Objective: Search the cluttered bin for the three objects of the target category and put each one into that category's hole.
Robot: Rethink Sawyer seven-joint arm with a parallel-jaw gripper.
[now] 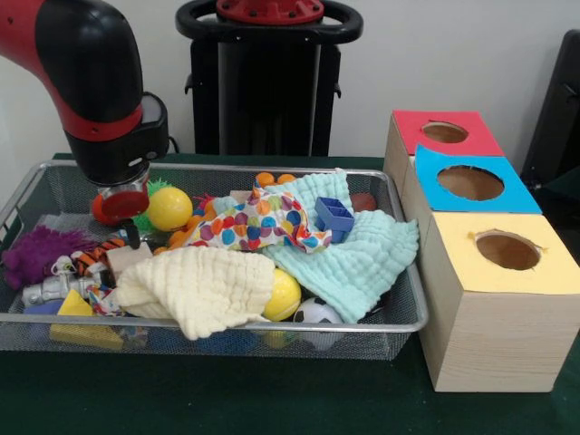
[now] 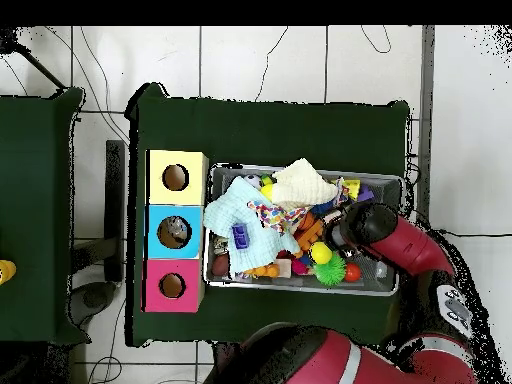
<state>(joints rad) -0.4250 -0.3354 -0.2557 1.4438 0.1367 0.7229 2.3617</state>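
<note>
The wire-mesh bin [image 1: 399, 323] hides any bottles under cloths; the gripper [image 1: 120, 205], jaw state unclear, risks snagging fabric.

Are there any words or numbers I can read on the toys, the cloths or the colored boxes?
No, none can be read in either view.
The dotted cloth has only colored spots, no letters.
The red-topped box, blue-topped box and yellow-topped box have plain tops with a round hole each.
The yellow balls and the wire mesh bin show no writing.
</note>
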